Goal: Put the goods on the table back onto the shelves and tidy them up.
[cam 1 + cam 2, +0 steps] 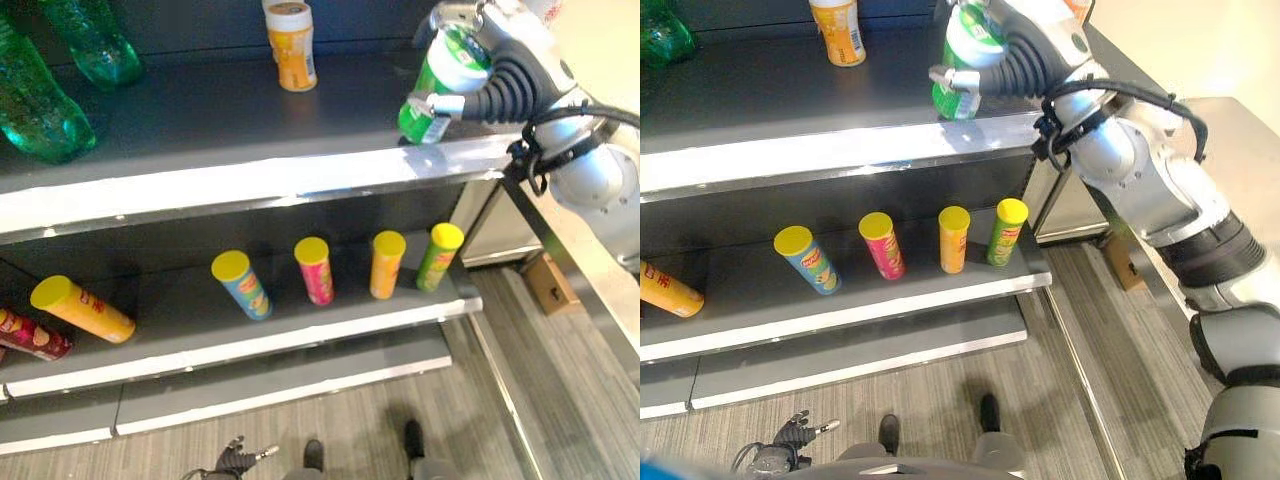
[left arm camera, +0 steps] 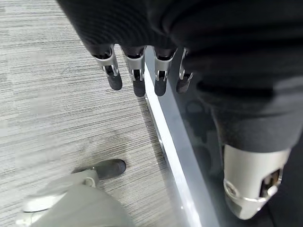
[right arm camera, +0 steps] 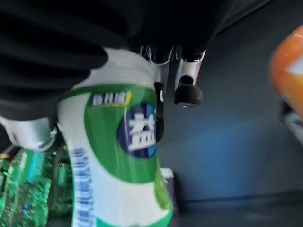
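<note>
Right hand is clamped around a green-and-white bottle, fingers wrapped on its body in the right wrist view. We have the bottle at the front right corner of the top shelf, base at or just above the shelf edge; can't tell if it's actually seated. It leans a bit.

Left hand hangs low by the floor, fingers straight and relaxed, holding nothing.

Already on the top shelf: an orange-and-white bottle upright further back, green plastic bottles at the far left. Lower shelf has 4 yellow-lidded canisters standing in a row, another yellow-lidded canister standing at the left, and a red one beside it, also standing.

Our read: placing step for this bottle. Next move calls for setting it upright, further in from the edge, then releasing. Risk: it's close to the lip, so letting go tilted could tip it off.
</note>
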Motion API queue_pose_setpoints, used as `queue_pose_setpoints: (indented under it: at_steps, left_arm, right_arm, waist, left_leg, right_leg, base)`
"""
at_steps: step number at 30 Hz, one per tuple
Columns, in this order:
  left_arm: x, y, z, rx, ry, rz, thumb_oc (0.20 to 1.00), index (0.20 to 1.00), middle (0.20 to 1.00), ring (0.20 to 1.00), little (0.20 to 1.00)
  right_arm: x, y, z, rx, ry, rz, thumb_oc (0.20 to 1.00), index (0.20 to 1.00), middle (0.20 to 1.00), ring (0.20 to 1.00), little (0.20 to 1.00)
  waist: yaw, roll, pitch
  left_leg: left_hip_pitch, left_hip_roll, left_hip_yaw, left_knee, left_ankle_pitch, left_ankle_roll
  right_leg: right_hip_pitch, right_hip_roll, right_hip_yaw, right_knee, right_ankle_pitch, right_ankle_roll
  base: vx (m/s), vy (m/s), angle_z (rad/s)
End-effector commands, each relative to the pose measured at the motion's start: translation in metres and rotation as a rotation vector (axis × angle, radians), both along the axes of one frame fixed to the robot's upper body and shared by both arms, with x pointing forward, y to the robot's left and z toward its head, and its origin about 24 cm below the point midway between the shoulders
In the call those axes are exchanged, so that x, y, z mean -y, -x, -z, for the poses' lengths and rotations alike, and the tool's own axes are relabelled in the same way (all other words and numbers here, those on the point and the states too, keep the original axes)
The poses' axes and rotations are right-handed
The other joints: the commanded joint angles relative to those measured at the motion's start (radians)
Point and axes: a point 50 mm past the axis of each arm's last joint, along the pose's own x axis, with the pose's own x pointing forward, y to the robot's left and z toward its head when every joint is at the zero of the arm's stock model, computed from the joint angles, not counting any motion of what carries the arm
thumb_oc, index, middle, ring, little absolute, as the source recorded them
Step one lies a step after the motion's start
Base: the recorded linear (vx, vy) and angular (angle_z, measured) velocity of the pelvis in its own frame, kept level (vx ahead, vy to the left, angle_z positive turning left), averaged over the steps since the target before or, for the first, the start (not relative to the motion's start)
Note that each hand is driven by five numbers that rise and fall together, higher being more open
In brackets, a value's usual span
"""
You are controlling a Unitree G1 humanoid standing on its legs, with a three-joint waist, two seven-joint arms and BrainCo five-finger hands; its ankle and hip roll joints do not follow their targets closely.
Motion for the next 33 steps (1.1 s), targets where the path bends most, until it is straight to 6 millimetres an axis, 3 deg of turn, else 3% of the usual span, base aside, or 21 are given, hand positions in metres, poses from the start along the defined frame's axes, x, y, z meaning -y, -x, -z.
queue_pose_setpoints:
  at_steps: [1, 17, 33]
  left_arm:
    - [-0.013, -0.015, -0.008, 0.057, -0.032, -0.04, 1.0, 1.0, 1.0, 1.0, 1.0]
    - [-0.016, -0.022, -0.011, 0.089, -0.027, -0.052, 1.0, 1.0, 1.0, 1.0, 1.0]
    - [-0.02, -0.014, -0.01, 0.078, -0.016, -0.072, 1.0, 1.0, 1.0, 1.0, 1.0]
  right_arm:
    - [-0.006, 0.001, -0.023, 0.041, -0.039, -0.035, 0.2, 0.2, 0.2, 0.2, 0.2]
    - [-0.037, -0.012, -0.025, -0.052, -0.024, -0.125, 0.2, 0.2, 0.2, 0.2, 0.2]
    - [-0.013, -0.048, -0.029, -0.099, -0.011, 0.101, 0.2, 0.2, 0.2, 0.2, 0.2]
  waist:
    - [0.014, -0.004, -0.018]
    - [0.042, -0.012, -0.026]
    - [0.076, -0.002, -0.016]
  left_leg:
    - [-0.003, 0.021, 0.02, 0.009, -0.063, -0.038]
    - [0.001, 0.023, -0.011, 0.009, -0.056, -0.041]
    - [-0.053, 0.009, -0.072, 0.009, -0.028, -0.054]
  right_leg:
    - [0.066, -0.015, -0.04, 0.014, -0.097, 0.016]
    - [0.095, -0.02, -0.082, 0.014, -0.11, 0.014]
    - [0.095, -0.032, -0.152, 0.02, -0.116, 0.013]
  base:
    - [0.0, 0.0, 0.0]
    - [0.02, -0.024, 0.1]
    - [0.0, -0.023, 0.16]
